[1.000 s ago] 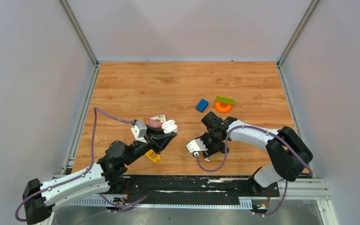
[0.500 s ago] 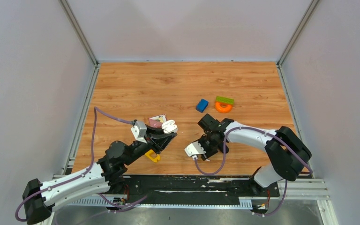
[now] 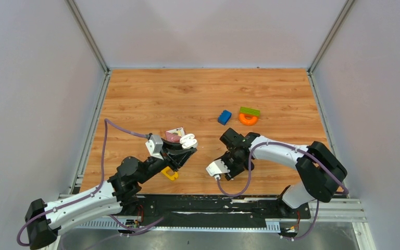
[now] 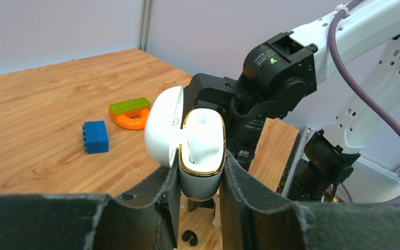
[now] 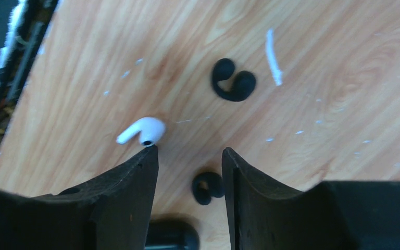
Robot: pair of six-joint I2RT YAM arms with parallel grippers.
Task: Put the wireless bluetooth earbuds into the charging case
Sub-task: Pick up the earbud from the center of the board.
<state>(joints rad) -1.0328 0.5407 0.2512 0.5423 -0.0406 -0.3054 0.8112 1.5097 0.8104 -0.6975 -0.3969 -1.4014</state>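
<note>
My left gripper (image 3: pixel 185 147) is shut on the white charging case (image 3: pixel 188 139) and holds it above the table. In the left wrist view the case (image 4: pixel 202 151) has a gold rim and its lid is swung open to the left, with the gripper (image 4: pixel 200 174) clamped on its lower body. My right gripper (image 5: pixel 187 152) is open, pointing down at the table (image 3: pixel 228 172). One black earbud (image 5: pixel 207 187) lies between its fingers, closer to the right one. A white earbud (image 5: pixel 143 131) lies just past the left fingertip. A second black earbud (image 5: pixel 233 82) lies further off. A black earbud (image 4: pixel 189 237) also shows under the case.
A blue block (image 3: pixel 224 117), a green block (image 3: pixel 249 111) and an orange ring (image 3: pixel 248 119) lie behind the right arm. A yellow piece (image 3: pixel 169 173) and a pink and white thing (image 3: pixel 174 135) lie by the left gripper. White scraps (image 5: pixel 273 57) dot the wood.
The right arm has shifted slightly left and toward the near edge, still pointing down at the table. The left arm holds the case as before.
</note>
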